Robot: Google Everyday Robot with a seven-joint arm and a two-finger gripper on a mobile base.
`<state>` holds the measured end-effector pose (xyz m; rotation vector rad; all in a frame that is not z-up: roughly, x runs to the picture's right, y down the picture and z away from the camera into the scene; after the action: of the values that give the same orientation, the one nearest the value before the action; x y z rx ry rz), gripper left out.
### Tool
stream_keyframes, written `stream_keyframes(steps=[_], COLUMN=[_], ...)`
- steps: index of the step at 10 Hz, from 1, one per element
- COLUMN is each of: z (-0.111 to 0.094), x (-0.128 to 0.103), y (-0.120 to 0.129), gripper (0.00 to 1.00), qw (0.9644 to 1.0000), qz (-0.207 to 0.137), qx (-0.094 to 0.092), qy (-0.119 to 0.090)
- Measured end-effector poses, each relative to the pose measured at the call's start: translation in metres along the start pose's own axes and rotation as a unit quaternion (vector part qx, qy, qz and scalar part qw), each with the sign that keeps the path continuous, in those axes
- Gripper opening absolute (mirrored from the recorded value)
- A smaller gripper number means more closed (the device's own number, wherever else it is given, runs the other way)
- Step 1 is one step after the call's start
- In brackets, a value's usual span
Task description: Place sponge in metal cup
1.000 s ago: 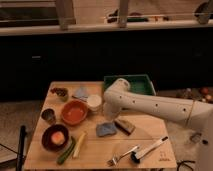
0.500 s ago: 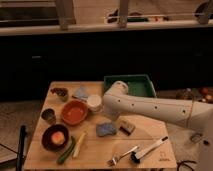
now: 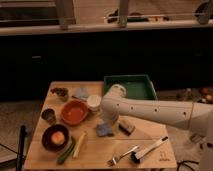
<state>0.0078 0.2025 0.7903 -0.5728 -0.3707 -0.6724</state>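
A blue sponge (image 3: 104, 130) lies on the wooden table (image 3: 95, 152), near its middle. The small metal cup (image 3: 48, 116) stands upright at the table's left side, well left of the sponge. My white arm reaches in from the right. Its wrist (image 3: 114, 102) hangs over the table's middle. My gripper (image 3: 107, 121) points down just above the sponge, mostly hidden under the wrist.
A green tray (image 3: 131, 87) sits at the back right. A red bowl (image 3: 75, 112), a white cup (image 3: 93, 102), a dark bowl with an orange fruit (image 3: 56, 137), a blue cloth (image 3: 81, 93), a brown block (image 3: 126, 127), green and yellow vegetables (image 3: 73, 148), a fork (image 3: 121, 155) and a brush (image 3: 149, 149) lie around.
The arm has shifted only slightly over the sponge. The sponge and the other objects have not moved.
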Motion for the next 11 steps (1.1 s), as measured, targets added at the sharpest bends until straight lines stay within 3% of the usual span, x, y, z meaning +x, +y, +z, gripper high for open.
stream_keyframes(steps=[4, 5, 8, 11], z=[0.021, 0.026, 0.038, 0.048], x=[-0.002, 0.001, 0.009, 0.013], y=[-0.001, 0.000, 0.003, 0.002], gripper=[0.80, 0.74, 0.42, 0.12], qw=[0.9975, 0.9963, 0.9941, 0.9944], qz=[0.066, 0.081, 0.102, 0.097], qx=[0.001, 0.002, 0.005, 0.007], qy=[-0.028, -0.030, -0.037, -0.043])
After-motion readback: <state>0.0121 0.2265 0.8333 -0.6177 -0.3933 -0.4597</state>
